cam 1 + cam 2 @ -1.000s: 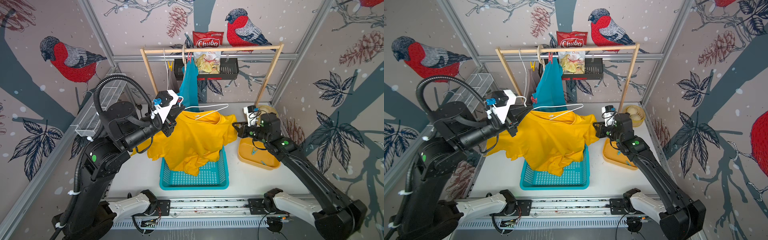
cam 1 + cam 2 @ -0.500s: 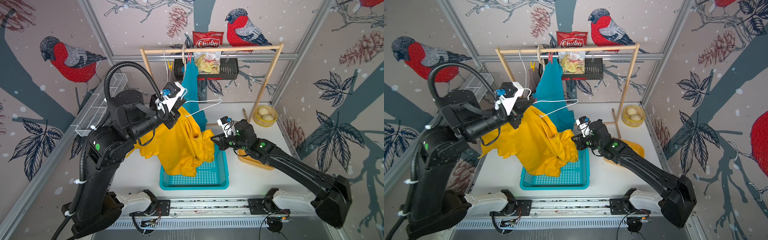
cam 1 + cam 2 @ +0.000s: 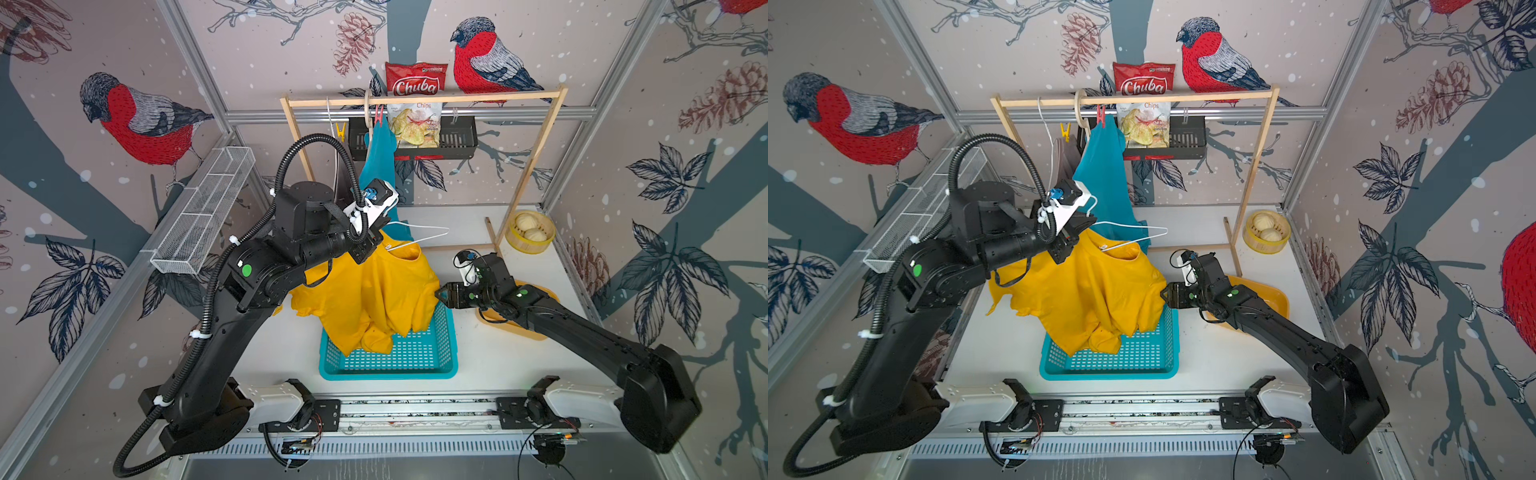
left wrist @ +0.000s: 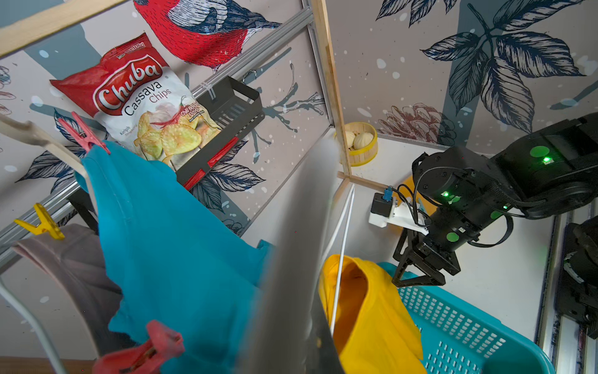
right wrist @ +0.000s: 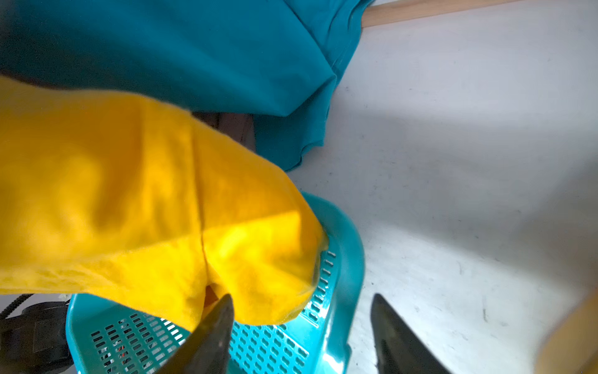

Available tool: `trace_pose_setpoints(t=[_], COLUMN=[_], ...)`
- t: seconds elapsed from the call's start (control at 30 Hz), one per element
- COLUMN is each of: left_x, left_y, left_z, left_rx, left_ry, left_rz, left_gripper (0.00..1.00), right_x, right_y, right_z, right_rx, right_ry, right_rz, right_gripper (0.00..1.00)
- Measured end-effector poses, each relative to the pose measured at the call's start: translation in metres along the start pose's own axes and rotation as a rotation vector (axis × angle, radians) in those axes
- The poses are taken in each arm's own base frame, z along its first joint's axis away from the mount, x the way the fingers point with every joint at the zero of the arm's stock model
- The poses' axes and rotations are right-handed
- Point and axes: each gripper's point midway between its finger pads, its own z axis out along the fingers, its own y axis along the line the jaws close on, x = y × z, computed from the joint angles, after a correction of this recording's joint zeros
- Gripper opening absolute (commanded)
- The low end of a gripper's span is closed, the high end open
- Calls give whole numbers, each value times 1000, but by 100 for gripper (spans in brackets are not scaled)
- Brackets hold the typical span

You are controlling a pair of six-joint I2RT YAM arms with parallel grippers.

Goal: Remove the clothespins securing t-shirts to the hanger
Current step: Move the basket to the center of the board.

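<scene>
Left end effector [image 3: 370, 249], mostly hidden behind its camera mount [image 3: 376, 203], clenches the white hanger [image 3: 445, 229] bearing the yellow t-shirt [image 3: 374, 291]; right end effector [image 3: 439, 294] reaches left, released. Red clothespin [image 3: 379, 114] pins the teal t-shirt [image 3: 380, 162], far.

My stereo head sat high over the front rail [image 3: 415, 409], looking down and back across the whole table [image 3: 498, 357], so both top views took in the teal basket [image 3: 388, 374] and the wooden rack [image 3: 424, 99] nearly alike. My left wrist camera looked from up beside the teal t-shirt [image 4: 168, 226], along the white hanger [image 4: 346, 233], toward my right gripper [image 4: 417, 281] at the basket. My right wrist camera pressed close on the yellow t-shirt [image 5: 129, 194] and that same basket's rim, which all views shared.
</scene>
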Motion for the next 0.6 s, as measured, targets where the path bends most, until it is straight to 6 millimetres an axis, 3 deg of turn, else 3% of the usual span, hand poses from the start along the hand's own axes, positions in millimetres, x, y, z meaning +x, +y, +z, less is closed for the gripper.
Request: trace_pose_setpoints(t=[0.23, 0.4, 0.5, 0.6], left_x=[-5, -6, -5, -5], left_y=[-2, -5, -6, -6], left_z=[1, 4, 7, 7], left_rx=[13, 21, 25, 26], left_ry=[-19, -22, -18, -17], left_rz=[2, 5, 5, 6], left_gripper=[0, 0, 0, 0], right_x=[-13, 16, 24, 30], right_y=[16, 28, 2, -26], right_z=[-24, -3, 14, 12], right_rx=[-28, 50, 215, 359], right_ry=[-75, 38, 93, 119], right_rz=[-41, -134, -139, -133], right_gripper=[86, 87, 88, 88])
